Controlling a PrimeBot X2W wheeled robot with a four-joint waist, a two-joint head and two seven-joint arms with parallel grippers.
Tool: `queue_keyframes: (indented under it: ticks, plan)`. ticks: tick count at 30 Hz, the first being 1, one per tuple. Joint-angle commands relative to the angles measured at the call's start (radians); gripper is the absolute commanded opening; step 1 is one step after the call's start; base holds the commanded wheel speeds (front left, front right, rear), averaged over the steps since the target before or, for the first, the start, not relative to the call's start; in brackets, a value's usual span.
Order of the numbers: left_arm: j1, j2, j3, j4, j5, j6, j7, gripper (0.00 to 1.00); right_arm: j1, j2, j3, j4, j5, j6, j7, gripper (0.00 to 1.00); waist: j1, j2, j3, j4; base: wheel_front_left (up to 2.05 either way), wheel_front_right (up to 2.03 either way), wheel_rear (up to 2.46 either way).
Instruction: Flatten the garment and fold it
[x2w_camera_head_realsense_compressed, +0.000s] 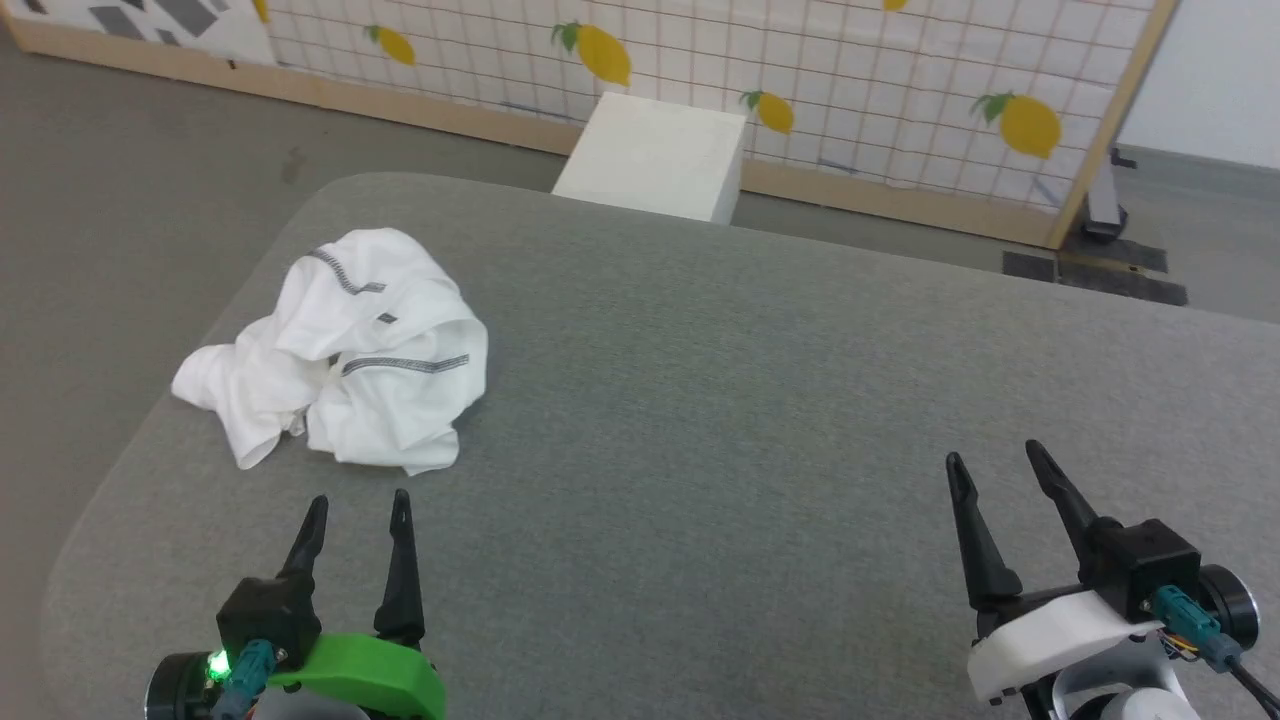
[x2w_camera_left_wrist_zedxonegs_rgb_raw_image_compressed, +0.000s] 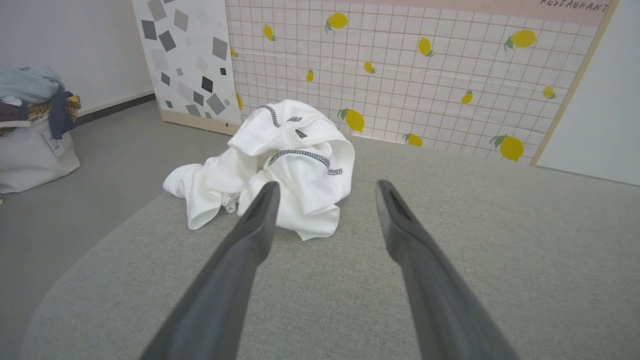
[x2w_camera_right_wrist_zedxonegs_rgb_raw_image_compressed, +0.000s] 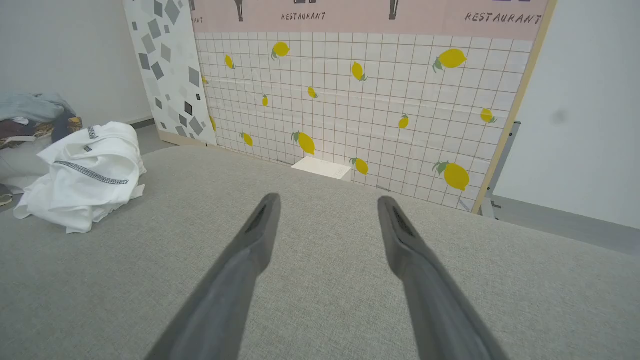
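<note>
The garment (x2w_camera_head_realsense_compressed: 345, 350) is a white T-shirt with grey zigzag seams, crumpled in a heap near the far left corner of the grey table (x2w_camera_head_realsense_compressed: 720, 400). It also appears in the left wrist view (x2w_camera_left_wrist_zedxonegs_rgb_raw_image_compressed: 280, 165) and at the left of the right wrist view (x2w_camera_right_wrist_zedxonegs_rgb_raw_image_compressed: 82, 175). My left gripper (x2w_camera_head_realsense_compressed: 358, 505) is open just short of the heap's near edge, holding nothing. My right gripper (x2w_camera_head_realsense_compressed: 995, 455) is open over bare table far to the right. Beyond the fingers (x2w_camera_left_wrist_zedxonegs_rgb_raw_image_compressed: 260, 215) of the left gripper lies the heap's near hem.
A rigid white box (x2w_camera_head_realsense_compressed: 655, 155) stands on the floor beyond the table's far edge, before a lemon-patterned panel (x2w_camera_head_realsense_compressed: 850, 90). A bag piled with clothes (x2w_camera_left_wrist_zedxonegs_rgb_raw_image_compressed: 32, 130) sits on the floor to the left. The table's left edge runs close beside the heap.
</note>
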Motion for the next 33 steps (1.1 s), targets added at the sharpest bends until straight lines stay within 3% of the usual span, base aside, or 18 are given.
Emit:
queue_keyframes:
  ticks: [1,16,33]
  plan:
    - [0.013,-0.003,0.004,-0.002,-0.011,-0.006,-0.012,1.0,0.009,0.001,0.004,0.005,0.008,-0.001,-0.012,1.0,0.0,-0.0001,-0.008,0.029,0.0,0.0,0.0]
    - [0.049,-0.003,0.015,-0.001,-0.024,-0.015,-0.043,1.0,0.019,0.001,0.019,0.03,0.038,-0.001,-0.043,1.0,0.0,-0.0001,-0.035,0.142,0.0,0.0,0.0]
    - [0.077,-0.004,0.025,-0.003,-0.049,-0.023,-0.078,1.0,0.025,0.001,0.029,0.05,0.053,-0.001,-0.079,1.0,0.0,-0.0001,-0.048,0.21,0.0,0.0,0.0]
